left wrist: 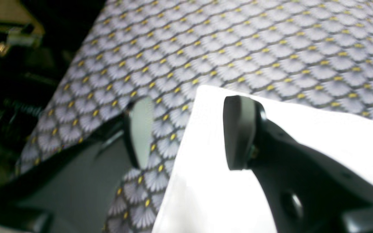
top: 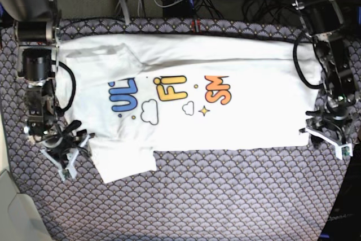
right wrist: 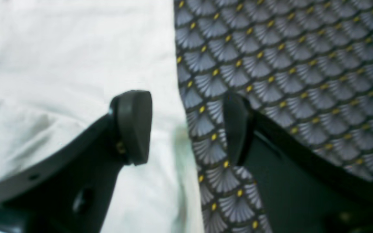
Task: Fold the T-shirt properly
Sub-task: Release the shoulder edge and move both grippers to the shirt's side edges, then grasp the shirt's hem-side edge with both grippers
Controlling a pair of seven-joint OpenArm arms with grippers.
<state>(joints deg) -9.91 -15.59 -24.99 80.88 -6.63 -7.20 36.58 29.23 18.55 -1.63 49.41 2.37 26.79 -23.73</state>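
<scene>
The T-shirt (top: 186, 111) lies flat, print up, across the patterned tablecloth (top: 225, 196), folded lengthwise so that only the first letters of the coloured words show. The right gripper (top: 63, 149) sits at the shirt's lower corner beside the sleeve, jaws spread wide, one finger (right wrist: 134, 126) over white cloth and the other over the tablecloth, gripping nothing. The left gripper (top: 330, 136) sits at the opposite lower corner, jaws parted and straddling the shirt's edge, holding nothing. Both wrist views are blurred; the arms cover the shirt's outer edges.
</scene>
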